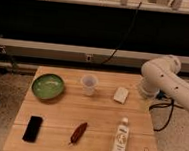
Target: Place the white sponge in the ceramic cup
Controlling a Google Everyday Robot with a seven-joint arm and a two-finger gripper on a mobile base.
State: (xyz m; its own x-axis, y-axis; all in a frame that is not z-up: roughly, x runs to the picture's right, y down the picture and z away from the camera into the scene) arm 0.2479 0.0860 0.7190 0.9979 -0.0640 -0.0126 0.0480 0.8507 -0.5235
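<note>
Camera view shows my gripper (147,90) at the low end of the white arm (164,76), right of centre in the frame, just off the right edge of the wooden table (102,117). Its jaws stand apart and hold nothing. The white sponge (120,94) lies flat on the wood just left of the gripper, and the ceramic cup (89,83) stands upright further left, near the middle of the frame, clearly apart from the sponge. My worry is the fit. The sponge is a soft, off-white block with rounded corners, and it looks about as wide as the mouth of the cup. If I let it go flat, it could bridge the rim or tip off. The cup is small, pale, without a handle and narrower at the foot, so I judge it light enough to topple or slide on the smooth planks at a slight knock. A squeezed sponge may also spring back and shift as I release it. The glossy green bowl (48,85) sits left of the cup, near enough to catch a stray drop.
</note>
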